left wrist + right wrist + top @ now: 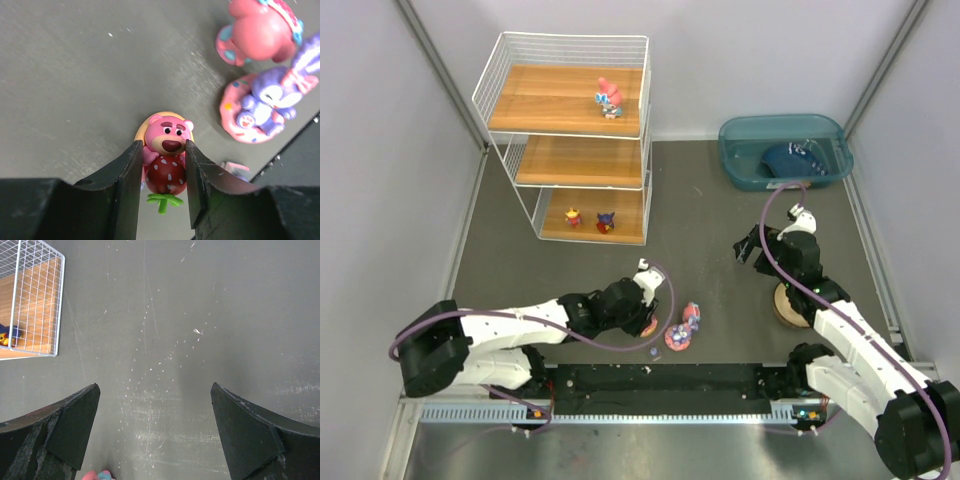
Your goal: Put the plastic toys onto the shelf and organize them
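Observation:
My left gripper (162,172) is shut on a pink bear toy holding a red strawberry (166,150), low over the table; it also shows in the top view (647,322). Just to its right lie a pink figurine (262,32) and a purple bunny on a round pink base (262,107), seen together in the top view (682,328). The white wire shelf (570,130) stands at the far left. It holds a pink toy (609,97) on the top board and two small toys (573,217) (606,221) on the bottom board. My right gripper (155,415) is open and empty over bare table.
A teal bin (735,165) at the far right holds a dark blue item (790,158). A tan round bowl (786,306) sits under my right arm. A small pink-white bit (235,169) lies by my left gripper's right finger. The shelf corner (30,305) shows in the right wrist view.

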`<state>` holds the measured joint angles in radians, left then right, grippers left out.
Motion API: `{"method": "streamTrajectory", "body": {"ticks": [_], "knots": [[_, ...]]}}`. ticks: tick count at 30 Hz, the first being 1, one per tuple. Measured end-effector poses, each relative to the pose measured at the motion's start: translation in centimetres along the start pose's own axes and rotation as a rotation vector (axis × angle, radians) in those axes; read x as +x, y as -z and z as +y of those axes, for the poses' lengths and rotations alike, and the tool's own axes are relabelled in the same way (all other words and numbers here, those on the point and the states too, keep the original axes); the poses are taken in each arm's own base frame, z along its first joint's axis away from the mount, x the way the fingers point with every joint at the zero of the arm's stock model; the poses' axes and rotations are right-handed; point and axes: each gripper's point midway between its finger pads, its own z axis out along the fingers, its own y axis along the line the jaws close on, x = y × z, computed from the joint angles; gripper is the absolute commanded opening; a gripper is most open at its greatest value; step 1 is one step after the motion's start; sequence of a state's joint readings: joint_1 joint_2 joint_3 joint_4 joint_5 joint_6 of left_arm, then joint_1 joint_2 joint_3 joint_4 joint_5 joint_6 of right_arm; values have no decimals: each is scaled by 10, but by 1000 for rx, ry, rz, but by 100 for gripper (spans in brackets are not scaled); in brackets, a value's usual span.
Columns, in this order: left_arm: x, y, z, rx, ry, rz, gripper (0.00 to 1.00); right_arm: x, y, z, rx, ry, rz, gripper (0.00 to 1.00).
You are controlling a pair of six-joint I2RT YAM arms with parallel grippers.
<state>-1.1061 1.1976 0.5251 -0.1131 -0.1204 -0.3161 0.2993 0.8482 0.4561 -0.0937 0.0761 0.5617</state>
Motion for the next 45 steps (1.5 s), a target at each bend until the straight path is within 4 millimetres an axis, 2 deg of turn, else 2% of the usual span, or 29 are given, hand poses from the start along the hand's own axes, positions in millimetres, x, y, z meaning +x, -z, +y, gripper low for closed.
{"method": "streamTrajectory", "body": {"ticks": [9,12,13,16,17,19,22,27,29,30,34,38,45], "knots": [[-33,-25,26,-98,50,-10,1,0,0,0,1,0,1,94],[-44,-33,31,-110,54,-14,7,0,0,0,2,0,2,95],[-46,-35,32,-113,54,-16,13,0,0,0,2,1,2,95],[-51,-36,33,-115,55,-25,21,1,0,-1,3,1,2,95],[-51,-36,33,-115,55,-27,28,1,0,-1,3,1,2,95],[-51,-36,34,-116,54,-28,33,1,0,-1,3,1,2,95],[-53,-34,34,-116,53,-33,39,1,0,-1,3,1,2,95],[-54,-28,36,-121,48,-33,54,1,0,-1,3,1,2,95],[-57,-24,36,-119,50,-45,56,1,0,-1,3,1,2,95],[-61,-21,36,-116,51,-57,64,1,0,-1,3,1,2,95],[-69,-12,33,-104,54,-92,67,1,0,-1,3,1,2,95],[-69,-7,31,-90,54,-101,67,1,0,-1,3,1,3,95],[-42,-9,31,-71,50,-40,65,1,0,-1,3,1,2,95]]}}
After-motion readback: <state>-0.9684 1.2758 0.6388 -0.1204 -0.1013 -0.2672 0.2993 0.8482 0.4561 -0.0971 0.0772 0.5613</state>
